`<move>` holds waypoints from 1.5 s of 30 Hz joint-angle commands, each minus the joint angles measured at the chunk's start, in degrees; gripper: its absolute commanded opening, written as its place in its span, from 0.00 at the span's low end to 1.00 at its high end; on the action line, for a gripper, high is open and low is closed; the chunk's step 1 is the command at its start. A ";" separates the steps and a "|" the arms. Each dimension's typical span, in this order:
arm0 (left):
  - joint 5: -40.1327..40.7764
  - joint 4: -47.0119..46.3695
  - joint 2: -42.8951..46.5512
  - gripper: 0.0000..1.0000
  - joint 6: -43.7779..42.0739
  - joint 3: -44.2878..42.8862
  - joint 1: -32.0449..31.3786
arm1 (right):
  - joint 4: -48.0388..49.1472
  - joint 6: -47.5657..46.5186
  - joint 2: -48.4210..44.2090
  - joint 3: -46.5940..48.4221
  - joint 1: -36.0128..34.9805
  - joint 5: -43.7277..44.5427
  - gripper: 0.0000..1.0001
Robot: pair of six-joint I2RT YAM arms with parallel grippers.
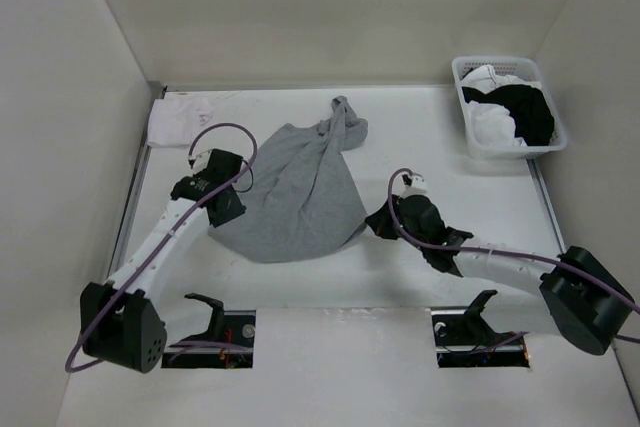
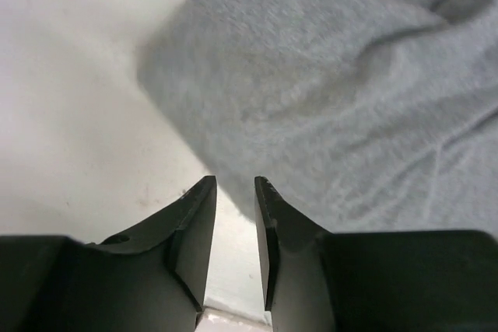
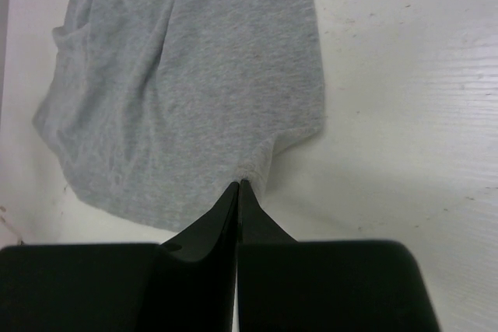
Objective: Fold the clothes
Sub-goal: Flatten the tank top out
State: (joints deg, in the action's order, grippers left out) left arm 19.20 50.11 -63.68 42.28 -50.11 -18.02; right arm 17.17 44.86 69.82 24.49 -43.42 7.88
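Gray shirt (image 1: 300, 187) lies crumpled mid-table (image 1: 430, 147), bunched end toward 12 o'clock. R gripper (image 3: 238, 184), jaws together, pinches its 4 o'clock hem. L gripper (image 2: 235, 186), jaws apart on nothing, sits at the 8 o'clock edge. Step, prob.: spreading flat. Next: L needs a clean hem grip w/o doubling fabric.

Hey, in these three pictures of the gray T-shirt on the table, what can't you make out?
Top view: the heather-gray short-sleeved T-shirt is bunched; its own folds hide sleeves and collar.
Left wrist view: beside the open left pincer, the shirt's edge is blurred, the rest cut off by the frame.
Right wrist view: the right pincer, shut on the shirt's edge, hides how much fabric it grips.
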 commanded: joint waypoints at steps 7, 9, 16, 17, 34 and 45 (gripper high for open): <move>0.48 -12.04 -3.05 0.26 -2.91 3.58 6.37 | -3.10 0.40 -5.83 1.00 5.40 2.14 0.01; 0.31 -13.88 2.13 0.29 -0.90 9.47 9.35 | -3.72 -0.30 -7.06 1.00 7.33 2.49 0.00; -4.70 -14.34 15.60 0.40 9.03 20.74 12.45 | -4.95 -1.44 -10.84 0.91 9.71 1.44 0.00; -4.87 -13.90 16.04 0.41 9.83 21.97 12.09 | -5.13 -1.62 -11.20 0.91 10.15 1.35 0.00; -9.97 -4.19 21.12 0.03 15.54 13.04 -0.03 | -9.68 -2.67 -16.46 -0.50 9.71 0.56 0.01; -18.14 -5.59 5.18 0.06 7.73 2.11 8.12 | -9.98 -5.22 -6.56 6.26 15.16 -0.32 0.01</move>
State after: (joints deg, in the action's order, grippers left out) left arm 4.93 50.39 -50.19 54.24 -48.01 -12.75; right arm 4.34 40.82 59.92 27.05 -29.12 8.10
